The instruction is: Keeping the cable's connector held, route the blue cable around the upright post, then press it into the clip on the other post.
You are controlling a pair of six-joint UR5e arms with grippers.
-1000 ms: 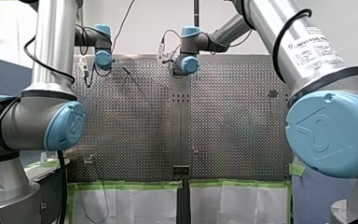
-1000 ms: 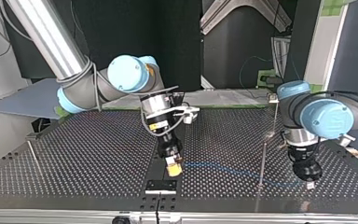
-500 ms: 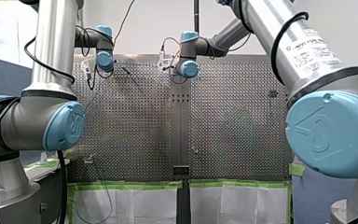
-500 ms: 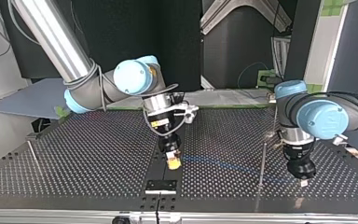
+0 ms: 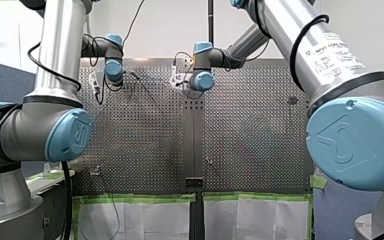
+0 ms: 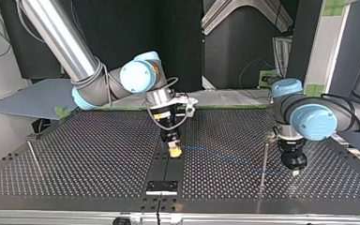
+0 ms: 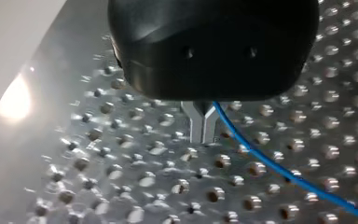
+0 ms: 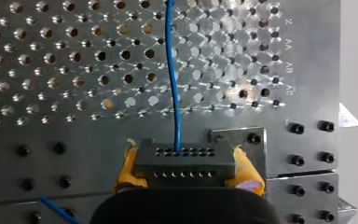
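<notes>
the black housing (image 7: 213, 46) is covering most of the left gripper (image 7: 203, 130), only its metal fingertips (image 7: 196, 126) showing, as the blue cable (image 7: 279, 168) is running out of view. the connector (image 8: 182, 156) is hiding much of the right gripper (image 8: 186, 170) and its yellow pads (image 8: 129, 163), the gripper's body being cut off by the edge.

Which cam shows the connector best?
Right wrist view: the connector is close up, clamped between yellow pads, with the cable leaving one of its holes. Top view shows just yellow at my right gripper; the connector is too small to make out. Front and left wrist views don't show it.
</notes>
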